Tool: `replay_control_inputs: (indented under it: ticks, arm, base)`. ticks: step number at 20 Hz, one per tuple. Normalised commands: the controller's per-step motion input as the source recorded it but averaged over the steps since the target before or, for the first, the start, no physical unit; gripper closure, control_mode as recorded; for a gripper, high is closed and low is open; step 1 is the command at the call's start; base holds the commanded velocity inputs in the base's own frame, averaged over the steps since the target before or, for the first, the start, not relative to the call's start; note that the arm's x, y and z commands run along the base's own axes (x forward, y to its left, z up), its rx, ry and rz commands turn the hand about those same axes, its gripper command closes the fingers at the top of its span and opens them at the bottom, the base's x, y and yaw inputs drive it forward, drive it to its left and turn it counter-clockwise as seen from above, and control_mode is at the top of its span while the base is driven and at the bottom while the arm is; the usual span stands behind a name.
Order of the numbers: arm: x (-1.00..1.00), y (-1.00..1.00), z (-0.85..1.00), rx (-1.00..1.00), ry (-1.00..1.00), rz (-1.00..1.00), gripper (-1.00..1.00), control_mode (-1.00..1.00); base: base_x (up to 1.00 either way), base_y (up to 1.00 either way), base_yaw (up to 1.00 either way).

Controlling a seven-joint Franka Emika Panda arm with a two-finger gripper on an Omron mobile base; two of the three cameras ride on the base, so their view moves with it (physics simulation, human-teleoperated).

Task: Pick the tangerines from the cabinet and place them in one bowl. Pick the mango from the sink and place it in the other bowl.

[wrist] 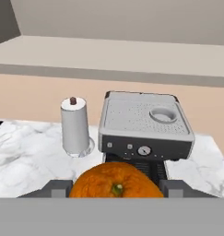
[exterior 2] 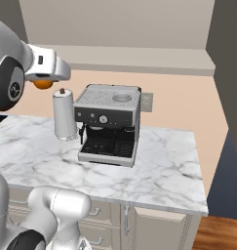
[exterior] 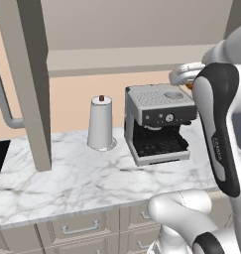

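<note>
The open door of the cabinet [exterior: 30, 79] stands at the left of the left base view, grey-beige, with its curved grey bar handle [exterior: 4, 99] on the outer side. Under it runs the table [exterior: 82, 178], a white marble top with grey veins, and drawers with metal handles are below its front edge. The robot arm carries small writing on its dark forearm cover in the left base view, but the letters are too small to read with certainty.

On the table stands a silver espresso machine [exterior 2: 109, 122] with a round dial on its front and a black drip tray; no brand name is readable on it. Just beside it, toward the cabinet, a white paper towel roll [exterior: 100, 122] stands upright on a round base, with a dark knob on top.

The jaws [wrist: 116, 186] are clamped on one tangerine [wrist: 115, 180], which is held in the air above the table, in front of the espresso machine. In the right base view the orange fruit shows under the white hand.
</note>
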Motion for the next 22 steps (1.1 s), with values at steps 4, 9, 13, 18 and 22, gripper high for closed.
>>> replay_control_inputs:
  ticks: [4, 9, 13, 18, 22]
  arm:
    - [-0.36, 0.0, -0.12, -0.01, 0.13, 0.02, 1.0, -1.0]
    - [-0.25, 0.0, -0.16, -0.02, 0.16, 0.01, 1.0, -1.0]
    - [-0.11, 0.0, -0.23, -0.03, 0.19, 0.01, 1.0, -1.0]
    - [-0.12, 0.0, -0.29, -0.03, 0.16, 0.02, 1.0, -1.0]
    - [-0.12, 0.0, -0.3, -0.01, 0.06, 0.03, 1.0, -1.0]
  base:
    - [0.0, 0.0, 0.0]
    - [0.0, 0.0, 0.0]
    - [0.0, 0.0, 0.0]
    - [0.0, 0.0, 0.0]
    - [0.0, 0.0, 0.0]
